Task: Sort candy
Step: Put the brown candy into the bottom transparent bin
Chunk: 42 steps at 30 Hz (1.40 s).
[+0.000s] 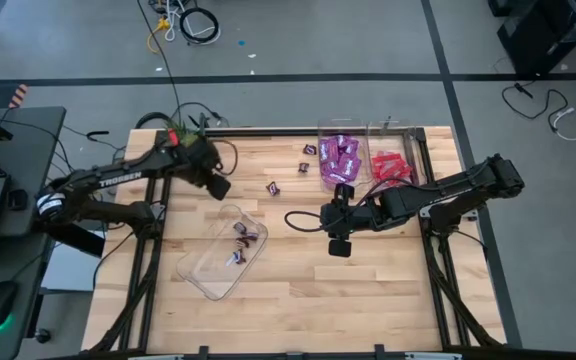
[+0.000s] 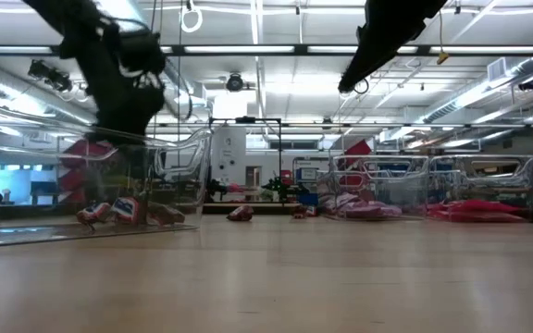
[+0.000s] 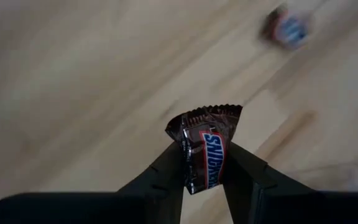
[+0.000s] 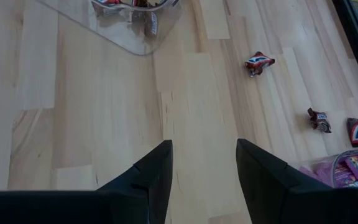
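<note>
Your left gripper [image 3: 205, 168] pinches a brown candy [image 3: 205, 149] between its fingers; your right gripper [image 4: 204, 162], at the table's three o'clock, hangs half-open, holding nothing.

Overhead looking down, tabletop-level across, wrist cameras close (sharing table [image 1: 298, 290])

Bright overhead strip light; blurred wrist background.
</note>
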### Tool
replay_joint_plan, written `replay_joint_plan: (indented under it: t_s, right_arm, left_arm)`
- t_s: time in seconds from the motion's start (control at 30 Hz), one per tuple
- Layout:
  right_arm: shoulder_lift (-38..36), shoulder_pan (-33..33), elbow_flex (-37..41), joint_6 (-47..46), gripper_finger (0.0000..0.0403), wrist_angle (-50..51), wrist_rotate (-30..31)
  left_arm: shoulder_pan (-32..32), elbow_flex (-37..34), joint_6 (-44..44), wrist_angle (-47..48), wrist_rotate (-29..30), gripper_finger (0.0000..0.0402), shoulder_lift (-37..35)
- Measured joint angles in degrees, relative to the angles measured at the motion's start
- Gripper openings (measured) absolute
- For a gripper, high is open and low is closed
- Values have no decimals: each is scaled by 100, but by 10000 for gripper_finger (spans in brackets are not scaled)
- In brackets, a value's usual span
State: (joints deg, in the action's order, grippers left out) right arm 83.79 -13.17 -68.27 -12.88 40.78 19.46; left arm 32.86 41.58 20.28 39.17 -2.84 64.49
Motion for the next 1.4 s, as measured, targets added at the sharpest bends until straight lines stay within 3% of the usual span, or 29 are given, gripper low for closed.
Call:
replay_joint_plan:
  t_s: [0.2, 0.43, 0.67, 0.87, 0.97, 1.1, 1.4]
  right_arm:
    - [0, 0, 0, 0, 162, 6, 0]
    - [-2, -1, 0, 66, 162, 6, 0]
    - [-2, -7, 0, -33, 163, 6, 0]
    - [-2, -7, 0, -42, 161, 3, 0]
    - [-2, -7, 0, -42, 162, 2, 0]
    - [-2, -7, 2, -42, 161, 1, 0]
    - [2, -7, 2, -42, 161, -17, 0]
  left_arm:
    - [-396, 981, -981, -16, 22, 97, -13]
    - [-1471, 1544, -1576, 410, 79, 97, -177]
    - [-2723, 1550, -1576, 1273, 335, 97, -208]
    - [-3798, 1398, -1559, 1242, 386, 94, -178]
    - [-4185, 1200, -1414, 1243, 769, 91, -80]
    - [-4453, 912, -1216, 1045, 966, 90, 139]
    - [-4564, 629, -1415, 985, 743, 89, 1132]
